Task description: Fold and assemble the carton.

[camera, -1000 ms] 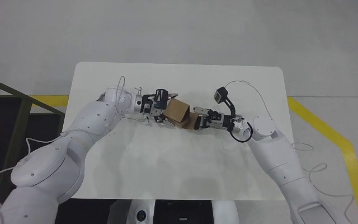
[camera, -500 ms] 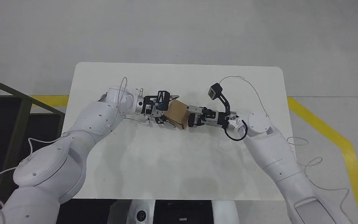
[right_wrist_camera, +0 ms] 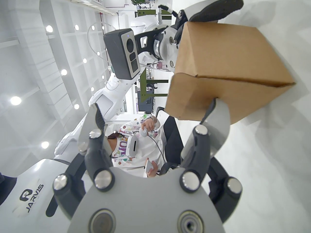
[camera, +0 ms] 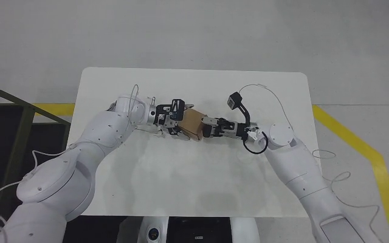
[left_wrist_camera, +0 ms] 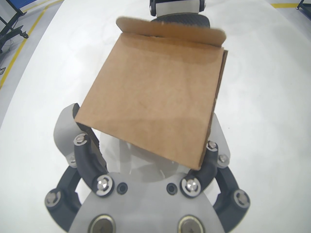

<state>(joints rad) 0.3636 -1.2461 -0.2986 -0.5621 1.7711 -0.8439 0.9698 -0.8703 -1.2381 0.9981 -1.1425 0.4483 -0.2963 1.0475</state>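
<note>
1. Carton [left_wrist_camera: 155, 98]: near end between the fingers of the left gripper [left_wrist_camera: 142, 124], wide open astride the side walls. Tilted in the grasp; contact with the table [camera: 182, 182] impossible to tell.
2. Right at the fingers: hold only on the last strip of a hollow cardboard sleeve. Likely to crush the walls inward with too much squeeze, and to let the box slip or pivot with too little.
3. Beyond the fingertips, at the far end: end flap [left_wrist_camera: 170, 31] not yet tucked, standing out past the top panel. Prone to spring back, or to buckle at the crease if forced in crooked.
4. Against that far end: right gripper [right_wrist_camera: 155, 107], spread wide and gripping nothing. One finger laid on the flap's face, the other out in free air beside the box. Easy to slide off the flap edge, given a single point of contact.
5. Farther out, along the line between both grippers: any off-centre push likely to rack the sleeve out of square or twist it out of the left grasp.
6. Below: risk of a lower corner dragging on the table and stalling the fold impossible to judge, with contact unclear.
</note>
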